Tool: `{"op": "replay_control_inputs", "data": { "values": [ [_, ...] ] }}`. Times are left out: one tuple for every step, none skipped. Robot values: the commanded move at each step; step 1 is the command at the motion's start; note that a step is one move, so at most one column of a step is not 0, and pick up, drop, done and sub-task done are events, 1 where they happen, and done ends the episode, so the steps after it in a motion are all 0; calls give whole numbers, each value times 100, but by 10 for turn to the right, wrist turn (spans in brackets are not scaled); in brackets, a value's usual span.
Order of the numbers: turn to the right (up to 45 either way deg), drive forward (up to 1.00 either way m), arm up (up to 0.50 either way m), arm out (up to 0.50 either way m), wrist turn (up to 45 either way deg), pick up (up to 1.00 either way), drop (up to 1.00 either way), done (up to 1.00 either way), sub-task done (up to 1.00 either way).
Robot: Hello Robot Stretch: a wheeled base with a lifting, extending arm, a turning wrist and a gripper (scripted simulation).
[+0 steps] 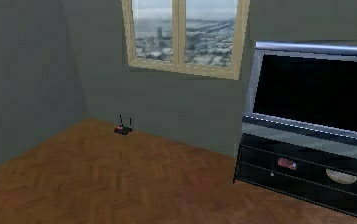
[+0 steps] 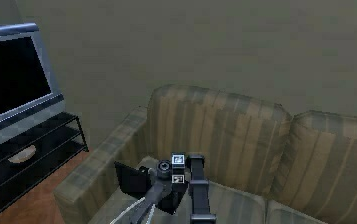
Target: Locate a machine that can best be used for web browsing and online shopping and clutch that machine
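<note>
While jaws hang near sofa [image 2: 236,130] (apart or together, cannot tell), browsing machine located: laptop on sofa, close by jaws, television [image 1: 311,85] unsuitable.

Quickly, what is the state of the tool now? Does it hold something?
Tool: state cannot be told; it shows against the striped sofa, so whether it holds anything cannot be told either.

Television [image 1: 311,90] on stand [image 1: 250,160], window [image 1: 184,30] left, sofa [image 2: 236,130] right

Likely a home's living room: striped sofa [image 2: 226,135], television [image 1: 311,90], window [image 1: 181,30].
</note>
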Motion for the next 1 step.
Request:
{"op": "replay_control_inputs", "data": {
  "values": [
    [0,0,0,0,450,0,0,0,0]
  ]
}}
